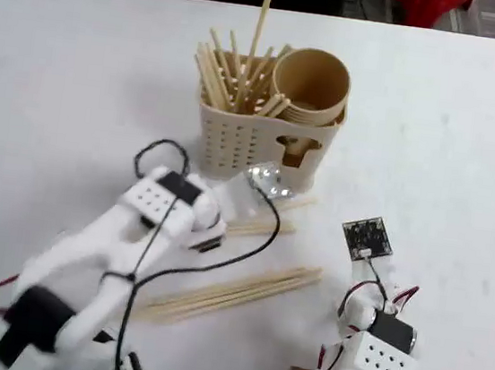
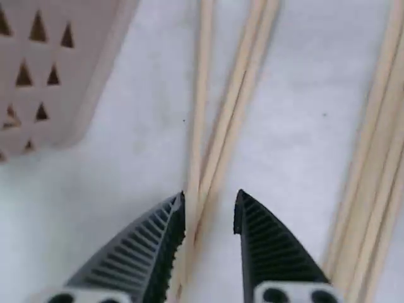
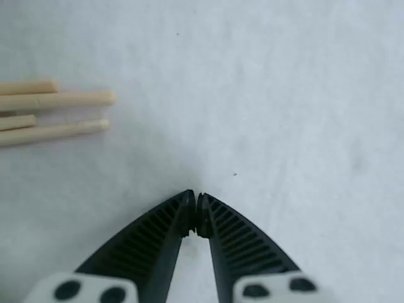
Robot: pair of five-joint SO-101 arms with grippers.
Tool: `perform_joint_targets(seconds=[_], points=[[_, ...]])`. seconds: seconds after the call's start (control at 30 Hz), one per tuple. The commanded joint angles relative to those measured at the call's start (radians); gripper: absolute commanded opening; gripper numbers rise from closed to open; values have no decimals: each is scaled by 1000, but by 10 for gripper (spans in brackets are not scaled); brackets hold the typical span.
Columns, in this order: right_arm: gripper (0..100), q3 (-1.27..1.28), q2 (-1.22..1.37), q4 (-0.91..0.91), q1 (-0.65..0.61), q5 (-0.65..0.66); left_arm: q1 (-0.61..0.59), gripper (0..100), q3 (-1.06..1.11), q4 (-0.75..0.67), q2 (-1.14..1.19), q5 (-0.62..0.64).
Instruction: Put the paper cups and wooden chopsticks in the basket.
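Now the left pincer (image 2: 209, 202) stands with its jaws apart, low over the white table (image 1: 70, 82). A small group of loose chopsticks (image 2: 221, 120) runs straight out from between the jaws. The nearest stick lies against the inner edge of one jaw, but the jaws are not closed on anything. Close by on one side of this pincer is the perforated wall of the basket (image 2: 50, 69). On the other side, a little apart, lies a second bundle (image 2: 372, 164) of chopsticks, roughly parallel to the first. From above, the left arm (image 1: 133, 234) extends toward the foot of the basket (image 1: 266, 147), which stands upright just beyond the pincer's end. Inside it are stacked paper cups (image 1: 312, 86) in one half and a sheaf of upright chopsticks (image 1: 234, 75) in the other, with one stick rising above the rest. The second bundle (image 1: 234, 293) lies flat on the table behind the left pincer, between the two arms. The right pincer (image 3: 194, 205) has its jaws together over bare table, tips touching and nothing between them. A few blunt chopstick ends (image 3: 57, 110) lie ahead of it and to one side, apart from its tips. The right arm (image 1: 372, 345) sits by the near edge of the table, well apart from the basket.
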Motion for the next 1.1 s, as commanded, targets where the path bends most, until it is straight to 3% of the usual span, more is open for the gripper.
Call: perform_joint_targets(seconds=[0.0, 0.33, 0.77, 0.97, 1.07], points=[[17, -31, 5, -16, 7, 11, 13, 153, -184, -34, 145, -12], [17, -31, 5, -16, 5, 11, 7, 153, -299, -97, 331, -3], [17, -31, 5, -16, 5, 11, 8, 153, -338, -68, 409, -11], [17, -31, 5, -16, 5, 11, 15, 24, -338, 23, 409, -11], [17, -31, 5, -16, 5, 11, 12, 25, -338, 40, 409, -8]])
